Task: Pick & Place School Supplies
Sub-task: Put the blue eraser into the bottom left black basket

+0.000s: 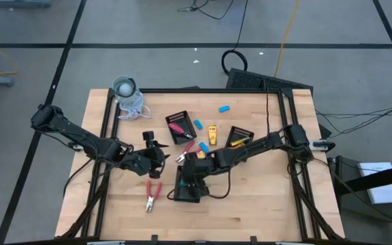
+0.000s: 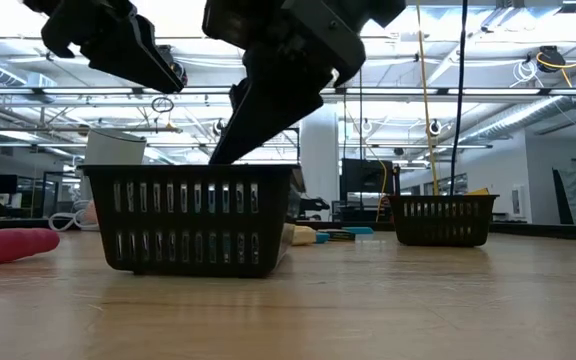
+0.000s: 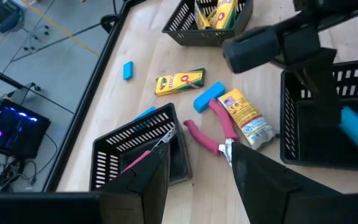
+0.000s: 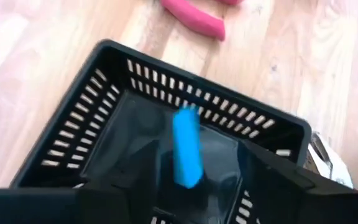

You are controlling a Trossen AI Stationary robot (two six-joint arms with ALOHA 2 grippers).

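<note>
My right gripper (image 4: pixel 197 186) is open above a black slotted basket (image 1: pixel 188 188) near the table's middle. A light-blue oblong piece (image 4: pixel 186 149) shows between its fingers, over the basket's inside and apart from both; I cannot tell if it rests on the floor. My left gripper (image 3: pixel 197 180) (image 1: pixel 156 155) is open and empty, left of that basket. Ahead of it, red-handled pliers (image 3: pixel 213 134) lie flat beside a blue piece (image 3: pixel 207 96) and yellow blocks (image 3: pixel 179 81). A second pair of pliers (image 1: pixel 153 196) lies near the left gripper.
Two more black baskets stand farther back: one (image 1: pixel 179 126) holds pliers, the other (image 1: pixel 240 136) yellow blocks. Loose blue pieces (image 1: pixel 224 107) lie toward the far edge. A grey-white cup (image 1: pixel 125 88) sits at the far left corner. Bare wood lies along the near edge.
</note>
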